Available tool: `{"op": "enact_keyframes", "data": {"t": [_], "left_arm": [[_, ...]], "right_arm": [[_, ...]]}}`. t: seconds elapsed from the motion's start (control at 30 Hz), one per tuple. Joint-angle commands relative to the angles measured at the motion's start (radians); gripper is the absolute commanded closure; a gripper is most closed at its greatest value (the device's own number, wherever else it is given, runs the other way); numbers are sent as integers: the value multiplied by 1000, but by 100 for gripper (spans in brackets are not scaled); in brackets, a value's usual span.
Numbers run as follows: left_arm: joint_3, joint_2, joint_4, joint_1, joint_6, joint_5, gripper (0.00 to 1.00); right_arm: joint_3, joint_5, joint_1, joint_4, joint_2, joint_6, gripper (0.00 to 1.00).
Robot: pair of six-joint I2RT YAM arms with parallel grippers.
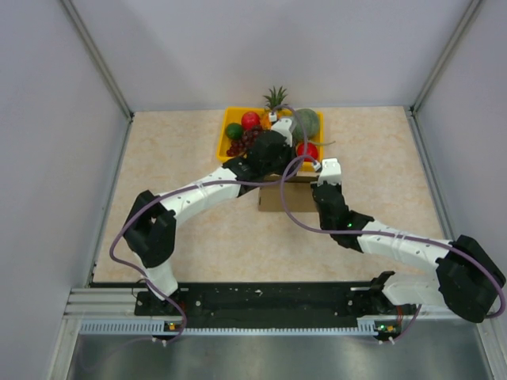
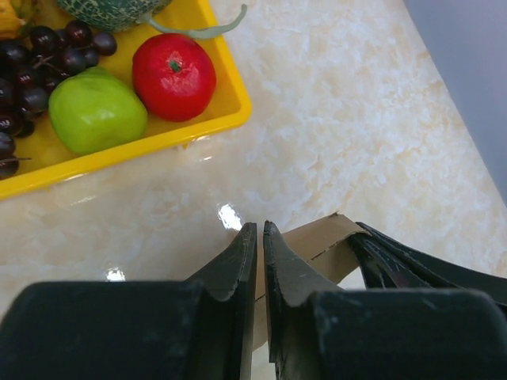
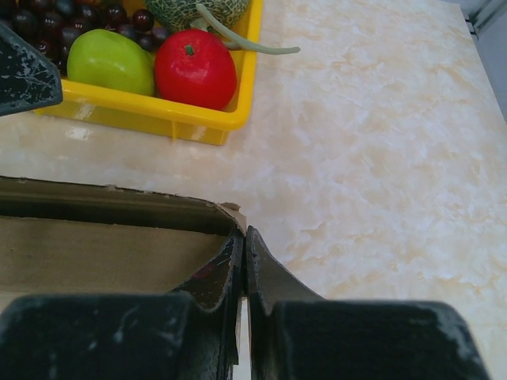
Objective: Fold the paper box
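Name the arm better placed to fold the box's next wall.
Right, probably. The right gripper looks shut on a corner wall of the paper box, ready to steer it. The left gripper is nearly closed beside the cardboard, its grip unclear.

A cream tabletop [image 1: 198, 237] with a marbled pattern fills the middle of the scene. Plain pale grey walls close it in on the left [image 1: 47, 158], the far side [image 1: 269, 47] and the right [image 1: 475, 95]. Slim metal posts [image 1: 97, 57] run up the two far corners. Along the near edge lies a ribbed aluminium rail [image 1: 238, 325], with a dull grey metal sheet [image 1: 269, 356] nearer still. Small bright glints of overhead light [image 2: 230, 215] shine on the glossy tabletop.
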Motion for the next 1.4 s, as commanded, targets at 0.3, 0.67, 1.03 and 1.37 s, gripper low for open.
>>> {"op": "enact_keyframes", "data": {"t": [0.3,0.67,1.03,1.37], "left_arm": [[-114,-46,73,-73,16,-177,89],[-314,-96,266,-119,8,-257,91],[-432,-60,352,-130,-61,-262,92],[-472,-59,378,-132,-74,-239,93]], "right_arm": [[41,65,43,-112,40,73,100],[40,80,53,-155,47,142,100],[53,2,50,-247,-43,153,84],[76,-131,11,-238,-65,105,87]]}}
